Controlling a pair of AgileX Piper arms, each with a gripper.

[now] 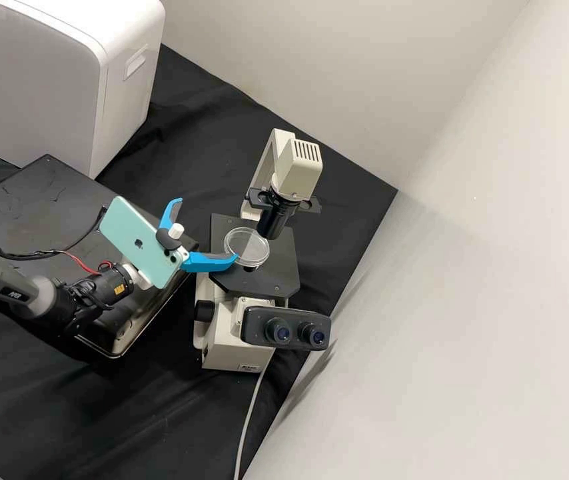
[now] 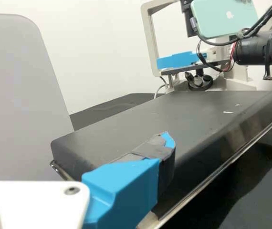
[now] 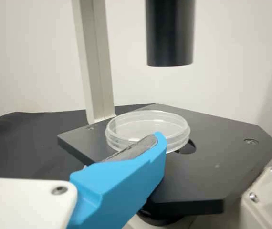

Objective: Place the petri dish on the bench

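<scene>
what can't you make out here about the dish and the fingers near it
Right wrist view: a blue finger hides the near rim of the petri dish, so touching or apart cannot be told.
High view: the dish is too small and clear to show a lid or contents.
Left wrist view: the dish on the microscope is far off and hidden by the other arm's finger.

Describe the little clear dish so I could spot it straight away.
Find the beige microscope standing on the black bench. On its flat black stage, below the dark lens tube, sits the petri dish. It is the only clear, round, shallow thing there.
</scene>
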